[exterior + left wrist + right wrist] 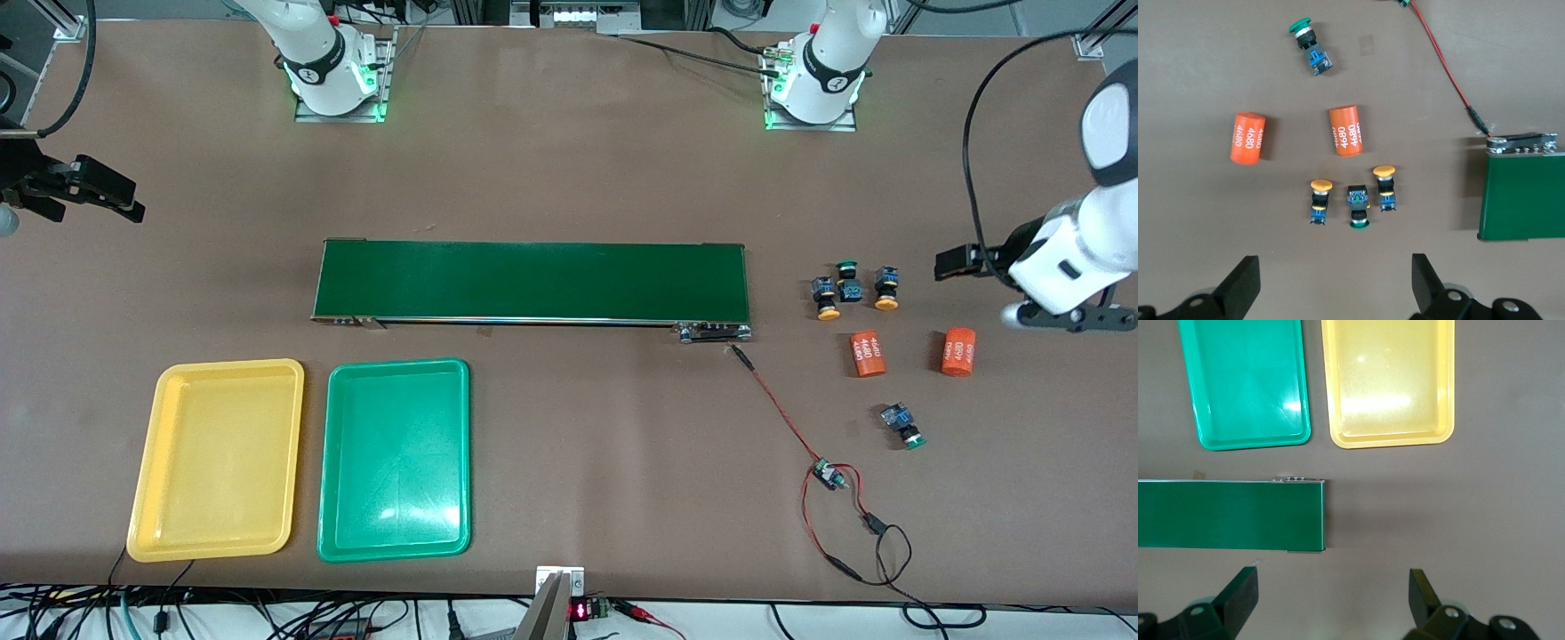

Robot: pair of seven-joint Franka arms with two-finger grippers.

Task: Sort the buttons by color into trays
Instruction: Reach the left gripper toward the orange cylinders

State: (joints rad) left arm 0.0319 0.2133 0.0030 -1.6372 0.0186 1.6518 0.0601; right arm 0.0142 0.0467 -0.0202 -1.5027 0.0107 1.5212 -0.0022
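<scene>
- Brown table [569, 178] carried a dark-green belt [533, 280].
- Four buttons [852, 292] lay off the belt's left-arm end; both trays [302, 458] sat nearer the camera than the belt.
- Left tool [1335, 283] and right tool [1333, 597] hung released, holding nothing.

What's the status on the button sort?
Left gripper open, over bare table by the buttons. Right gripper open, waiting near the belt's end. Yellow tray and green tray empty. Nothing in the way.

Buttons: four. Two orange-yellow caps [828, 312] [885, 304], two green caps [845, 265] [912, 440]. Trays: two, one yellow [142, 498], one green [333, 498]. Orange cylinders: two [866, 355] [957, 352]. Dark-green belt [533, 280]: one. Wired circuit board [829, 476]: one.
</scene>
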